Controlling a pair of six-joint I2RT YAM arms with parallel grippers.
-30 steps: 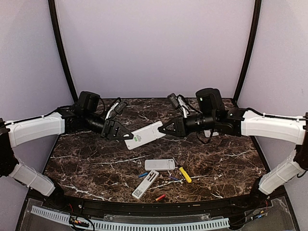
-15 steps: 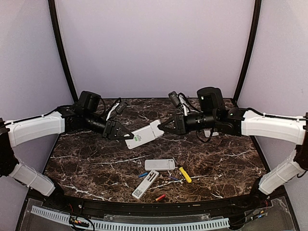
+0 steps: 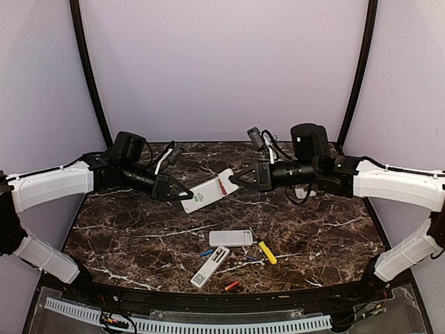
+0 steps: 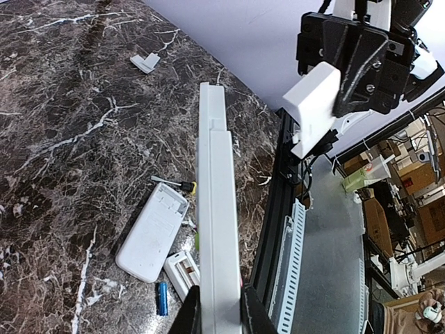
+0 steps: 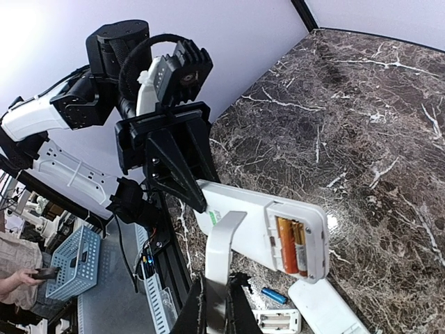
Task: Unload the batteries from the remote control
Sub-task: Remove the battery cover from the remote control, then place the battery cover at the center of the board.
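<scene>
While the left tool (image 3: 182, 197) grips the white remote (image 3: 205, 192) by its lower end and holds it raised above the table (image 3: 125, 223), the top view shows the right tool (image 3: 235, 179) closed near the other end. It is beside the open compartment, where a red sliver of the batteries (image 3: 221, 185) is seen. I judge the remote is lifted so that both arms can reach it. Below lie a second remote (image 3: 231, 238), an opened remote (image 3: 210, 266), a yellow screwdriver (image 3: 267, 252), a blue battery (image 3: 206, 252) and a red battery (image 3: 231, 285).

From the left wrist, the remote stands edge-on, clamped between this tool's fingers. The right tool opposite carries a white cover (image 4: 313, 101), apart from the remote.

From the right wrist, its own fingers pinch that cover. Beyond it, two red-orange batteries sit side by side in the compartment, facing this camera. So the cover is off and the batteries are not yet out. Probably the cover must be put down before the right tool can take them.
</scene>
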